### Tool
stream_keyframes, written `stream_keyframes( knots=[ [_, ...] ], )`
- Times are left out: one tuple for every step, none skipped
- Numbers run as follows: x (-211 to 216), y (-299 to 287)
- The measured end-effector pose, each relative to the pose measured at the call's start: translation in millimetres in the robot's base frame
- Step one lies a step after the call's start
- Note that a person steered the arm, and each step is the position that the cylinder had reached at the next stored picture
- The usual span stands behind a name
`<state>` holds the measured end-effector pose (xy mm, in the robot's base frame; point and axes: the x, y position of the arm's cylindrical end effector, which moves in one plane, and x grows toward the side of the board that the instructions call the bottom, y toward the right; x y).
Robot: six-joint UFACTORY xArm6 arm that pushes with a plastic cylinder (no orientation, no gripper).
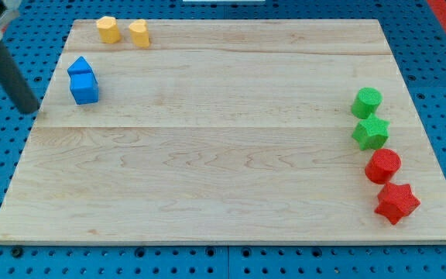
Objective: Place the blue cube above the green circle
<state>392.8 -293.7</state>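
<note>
The blue cube [84, 88] lies near the wooden board's left edge, touching a second blue block [79, 67] just above it. The green circle [367, 101] lies far off at the board's right edge. My tip [28, 108] is at the view's left, just off the board's left edge, a short way left of the blue cube and not touching it.
A green star [371, 132] sits just below the green circle, then a red circle [382, 165] and a red star [396, 203] further down. Two yellow blocks [108, 29] [138, 33] sit at the board's [207, 155] top left. Blue pegboard surrounds the board.
</note>
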Motion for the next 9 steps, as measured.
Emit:
stream_keyframes(
  knots=[
    [-44, 29],
    [-34, 112],
    [-17, 149],
    [-10, 99],
    [19, 89],
    [34, 121],
    [9, 213],
    [-17, 277],
    [-32, 343]
  ],
)
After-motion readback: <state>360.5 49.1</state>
